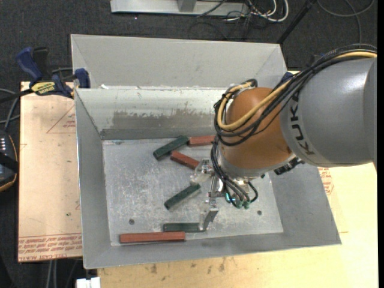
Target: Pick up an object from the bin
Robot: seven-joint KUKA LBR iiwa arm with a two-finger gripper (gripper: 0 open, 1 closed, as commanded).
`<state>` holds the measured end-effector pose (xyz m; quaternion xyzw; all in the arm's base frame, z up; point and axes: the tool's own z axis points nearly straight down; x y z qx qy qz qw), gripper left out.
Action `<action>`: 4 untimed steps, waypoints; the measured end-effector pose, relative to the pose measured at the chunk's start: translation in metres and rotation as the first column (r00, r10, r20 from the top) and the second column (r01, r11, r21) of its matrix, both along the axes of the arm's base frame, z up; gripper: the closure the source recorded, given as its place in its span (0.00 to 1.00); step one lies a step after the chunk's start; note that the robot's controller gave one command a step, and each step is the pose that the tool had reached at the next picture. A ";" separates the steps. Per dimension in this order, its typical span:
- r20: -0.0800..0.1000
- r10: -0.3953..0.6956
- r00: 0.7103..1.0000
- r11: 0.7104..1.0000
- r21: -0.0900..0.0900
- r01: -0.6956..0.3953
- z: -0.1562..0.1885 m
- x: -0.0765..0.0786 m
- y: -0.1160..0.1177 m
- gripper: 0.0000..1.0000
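Note:
My gripper (205,195) hangs low over the middle of the bin floor, under the arm's orange cover, and stands open. One metal fingertip (208,218) points toward the front and the other (201,172) sits further back. A dark green bar (182,197) lies slantwise with its right end just left of the gap between the fingers, and I cannot tell whether it touches them. A second dark green bar (182,227) lies flat beside the front fingertip. A short red-brown bar (184,159) lies just behind the rear fingertip.
A long red-brown bar (152,237) lies along the front wall. Another dark green bar (171,147) and a red-brown bar (201,140) lie near the back wall. The arm covers the bin's right part.

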<state>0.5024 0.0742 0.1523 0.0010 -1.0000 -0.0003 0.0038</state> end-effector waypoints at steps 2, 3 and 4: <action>0.030 -0.063 0.998 0.998 0.006 0.063 -0.074 0.035 0.012 1.00; 0.030 -0.064 0.998 0.998 0.007 0.063 -0.074 0.035 0.012 1.00; 0.012 -0.077 0.997 0.997 0.001 0.077 0.069 0.045 0.009 1.00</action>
